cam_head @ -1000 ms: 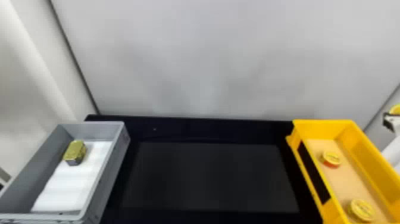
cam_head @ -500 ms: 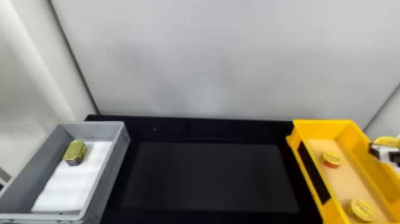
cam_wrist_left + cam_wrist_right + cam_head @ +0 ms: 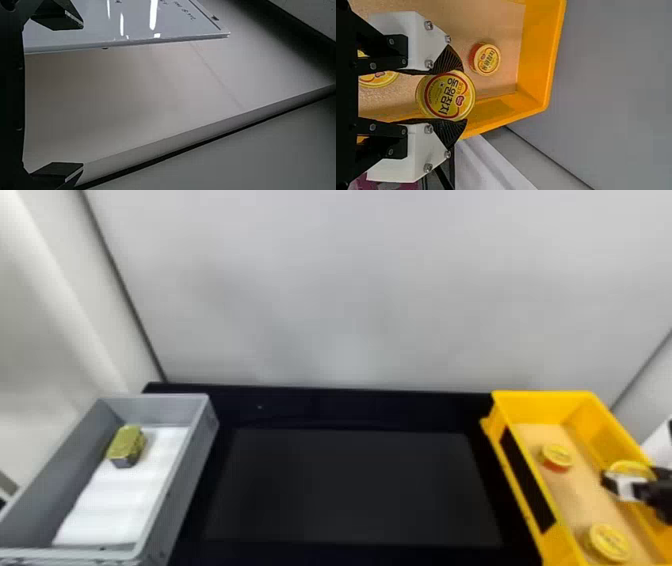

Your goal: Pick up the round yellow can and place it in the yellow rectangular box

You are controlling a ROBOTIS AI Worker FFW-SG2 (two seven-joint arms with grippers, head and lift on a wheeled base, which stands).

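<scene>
At the right edge of the head view, my right gripper (image 3: 627,484) is over the right side of the yellow rectangular box (image 3: 542,405), shut on a round yellow can (image 3: 631,468). In the right wrist view this gripper (image 3: 462,94) has its two fingers pressed on opposite sides of the can (image 3: 445,95), its printed lid facing the camera. Two other round cans, a small one (image 3: 556,456) and a larger one (image 3: 608,542), lie on the box floor. My left gripper (image 3: 83,95) stands open with nothing between its fingers in the left wrist view.
A grey box (image 3: 200,440) at the left holds a gold-topped can (image 3: 126,444) on white lining. Between the boxes lies a black surface (image 3: 355,490), with a pale wall (image 3: 350,290) behind. In the left wrist view, a glossy white panel (image 3: 130,23) lies over a pale surface.
From the head view's right edge, my right gripper has moved left with the yellow can, and is now over the yellow box. The other cans have stayed put.
</scene>
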